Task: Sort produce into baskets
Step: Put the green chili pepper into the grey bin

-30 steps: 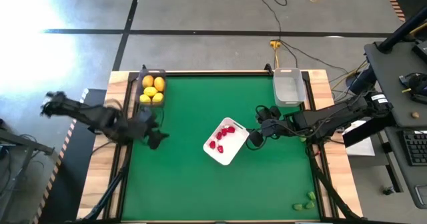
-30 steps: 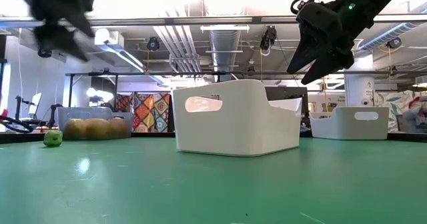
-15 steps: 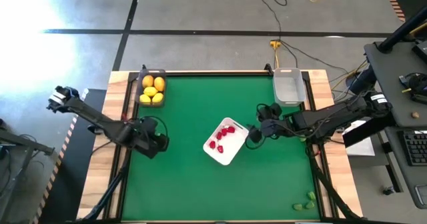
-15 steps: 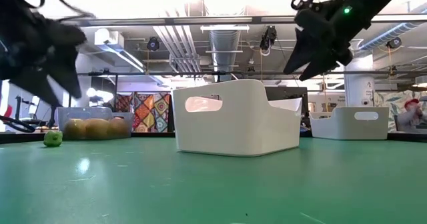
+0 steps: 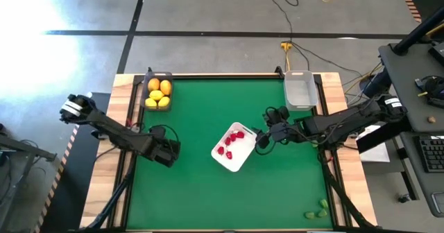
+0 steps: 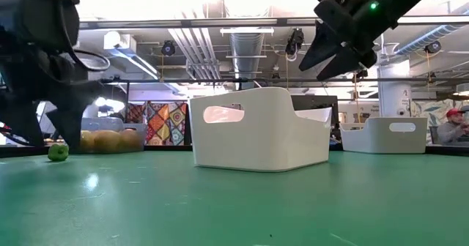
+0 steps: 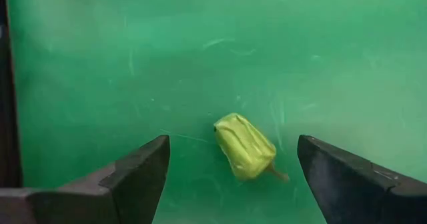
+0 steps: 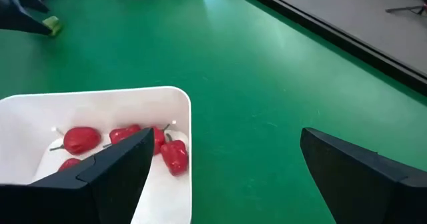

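A small yellow-green piece lies on the green mat; it also shows in the low view. My left gripper is open low over it, one finger on either side, touching nothing; in the high view it hides the piece. My right gripper is open and empty, raised beside the right corner of the white tray, which holds several red pieces. The dark bin at the far left holds lemons and an orange. The clear bin stands at the far right.
More green pieces lie on the mat at the near right corner. The white tray stands tall in the middle of the low view. Bare green mat lies between the tray and the near edge.
My left gripper has gone from beside the dark bin toward the near edge and a little right, and has come down around the green piece, fingers open. My right gripper has risen a little beside the tray.
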{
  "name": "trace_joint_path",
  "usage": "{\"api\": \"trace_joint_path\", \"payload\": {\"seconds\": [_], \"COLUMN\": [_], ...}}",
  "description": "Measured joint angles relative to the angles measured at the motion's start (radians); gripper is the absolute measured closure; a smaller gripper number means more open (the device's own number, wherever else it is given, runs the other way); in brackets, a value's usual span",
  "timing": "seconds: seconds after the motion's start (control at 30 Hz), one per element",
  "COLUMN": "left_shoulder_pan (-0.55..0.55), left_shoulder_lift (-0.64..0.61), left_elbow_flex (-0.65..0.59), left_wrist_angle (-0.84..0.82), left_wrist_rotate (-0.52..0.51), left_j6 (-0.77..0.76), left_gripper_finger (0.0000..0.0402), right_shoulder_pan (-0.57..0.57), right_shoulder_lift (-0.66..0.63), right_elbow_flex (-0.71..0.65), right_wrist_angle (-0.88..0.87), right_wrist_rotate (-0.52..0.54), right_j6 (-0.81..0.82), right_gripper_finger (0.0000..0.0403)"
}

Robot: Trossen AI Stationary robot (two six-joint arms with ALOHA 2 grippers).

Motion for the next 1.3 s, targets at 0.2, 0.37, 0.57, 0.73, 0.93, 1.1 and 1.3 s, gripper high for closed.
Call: {"api": "trace_joint_path", "payload": {"seconds": [0.2,0.37,0.57,0.73,0.93,1.1,1.3], "left_shoulder_pan": [0.031,0.039,0.039,0.045,0.121,0.283,0.467], "left_shoulder_lift": [0.073,0.136,0.142,0.123,0.107,0.111,0.128], "left_elbow_flex": [-0.012,-0.008,-0.002,0.04,0.152,0.284,0.433], "left_wrist_angle": [0.091,0.092,0.103,0.119,0.125,0.298,0.443], "left_wrist_rotate": [0.006,0.005,-0.008,0.002,-0.088,-0.079,0.126], "left_j6": [-0.057,-0.106,-0.11,0.0,0.258,0.73,1.194], "left_gripper_finger": [0.0092,0.013,0.0239,0.0325,0.037,0.0367,0.0368], "right_shoulder_pan": [0.0,0.0,-0.003,0.002,0.011,0.011,0.025], "right_shoulder_lift": [0.0,0.0,0.0,-0.002,-0.003,0.011,0.058], "right_elbow_flex": [-0.001,-0.001,0.0,0.05,0.145,0.135,0.054], "right_wrist_angle": [-0.001,-0.004,-0.011,-0.052,-0.208,-0.369,-0.426], "right_wrist_rotate": [0.0,0.003,0.183,0.204,0.058,-0.023,-0.091], "right_j6": [-0.016,-0.015,-0.137,-0.235,-0.273,-0.137,0.041], "right_gripper_finger": [0.0035,0.0035,0.0035,0.0035,0.0035,0.0035,0.0035]}}
